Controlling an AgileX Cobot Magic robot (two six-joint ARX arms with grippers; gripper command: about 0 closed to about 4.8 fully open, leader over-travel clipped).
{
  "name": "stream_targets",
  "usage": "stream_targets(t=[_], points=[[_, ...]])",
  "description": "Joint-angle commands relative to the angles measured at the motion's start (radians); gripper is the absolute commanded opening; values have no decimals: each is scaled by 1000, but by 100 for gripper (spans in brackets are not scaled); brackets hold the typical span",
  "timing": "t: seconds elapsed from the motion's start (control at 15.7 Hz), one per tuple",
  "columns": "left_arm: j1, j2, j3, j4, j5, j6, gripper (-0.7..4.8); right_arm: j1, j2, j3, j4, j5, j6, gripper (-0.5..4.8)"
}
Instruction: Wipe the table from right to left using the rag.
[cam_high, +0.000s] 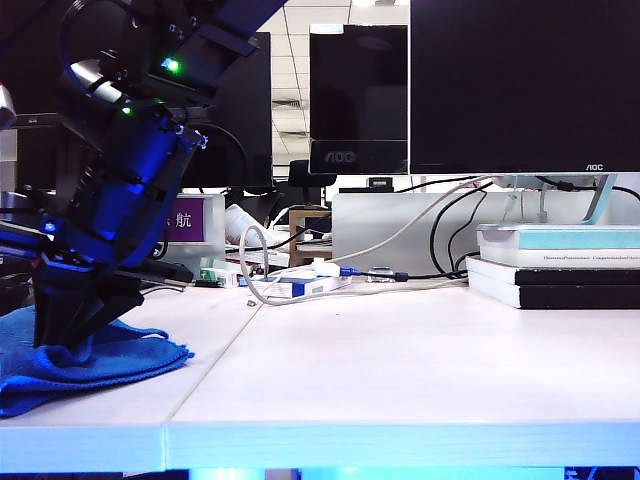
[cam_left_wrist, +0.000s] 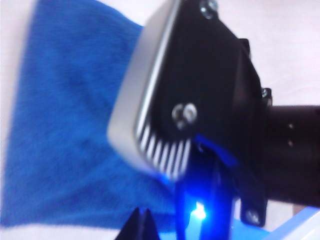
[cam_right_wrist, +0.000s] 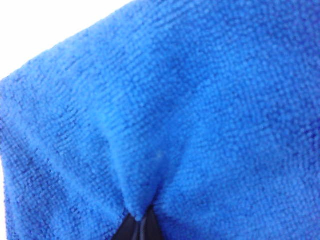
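The soft, limp blue rag (cam_high: 95, 362) lies at the worktop's (cam_high: 400, 370) far left, pinched by the right tool (cam_right_wrist: 142, 220); the left tool's (cam_left_wrist: 141, 225) tips nearly meet above it.

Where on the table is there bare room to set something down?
Bare: the wide table panel right of the seam, from front edge to cables and books. Crowded: the left front corner, where the right gripper pinches the rag, left gripper above it.
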Motion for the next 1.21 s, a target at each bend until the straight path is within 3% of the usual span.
stream_targets(t=[0.06,1.02,1.08,1.21], points=[[1,35,-11,47,7,46,-6,3,6,-3,-28,-7,3,-6],[2,285,-11,168,6,101,-6,-5,6,-3,-31,-8,3,-5],[2,290,-11,169,4,103,-6,-9,6,-3,-31,-14,3,19],[2,291,-12,177,3,106,-6,-18,4,-3,-32,-14,3,143]])
